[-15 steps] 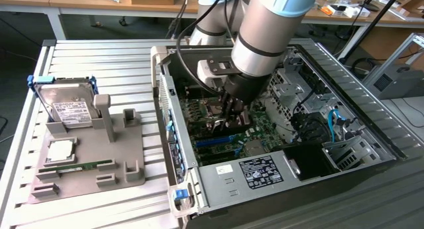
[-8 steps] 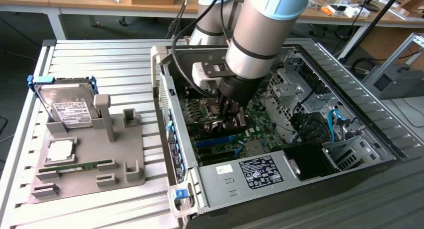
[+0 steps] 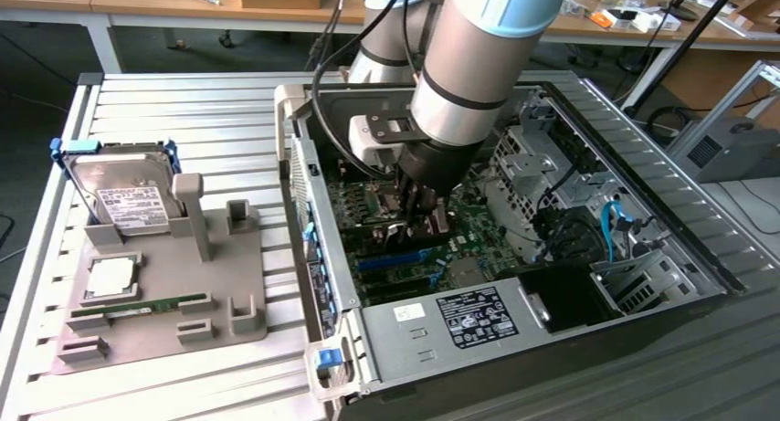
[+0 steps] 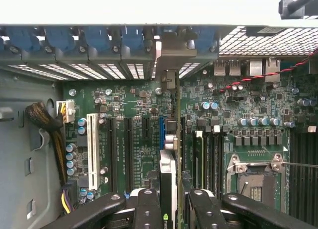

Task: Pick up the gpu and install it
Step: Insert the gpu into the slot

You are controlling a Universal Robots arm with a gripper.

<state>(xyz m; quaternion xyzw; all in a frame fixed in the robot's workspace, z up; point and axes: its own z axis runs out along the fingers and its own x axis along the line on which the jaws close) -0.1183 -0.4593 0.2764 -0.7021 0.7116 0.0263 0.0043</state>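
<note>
The end effector (image 4: 168,209) grips the gpu (image 4: 167,184) edge-on (bracket toward the case's rear wall). It stands upright over the motherboard (image 4: 134,139) inside the computer case (image 3: 403,334).

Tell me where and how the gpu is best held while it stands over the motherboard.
Grip the gpu by its upper edge, coming straight down from above, much as the gripper has it now. The card stands on edge, thin and flat, so the fingers can press its two broad faces, leaving its lower edge free toward the motherboard.
</note>
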